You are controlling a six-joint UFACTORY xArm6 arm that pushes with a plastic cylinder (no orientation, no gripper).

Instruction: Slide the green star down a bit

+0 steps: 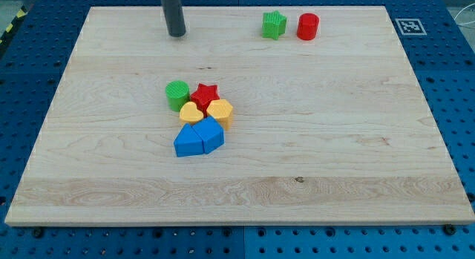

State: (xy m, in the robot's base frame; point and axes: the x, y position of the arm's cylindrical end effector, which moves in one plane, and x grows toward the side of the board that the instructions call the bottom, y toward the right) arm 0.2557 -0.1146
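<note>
Wooden board [334, 162], my tip [177, 34] (bare rod, nothing held) well left of green star [274, 25].

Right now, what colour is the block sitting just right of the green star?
Red: a red cylinder beside the green star, near the top edge of the camera view.

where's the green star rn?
The green star sits near the view's top edge of the board, right of centre, just left of the red cylinder; my tip is well off to its left.
</note>
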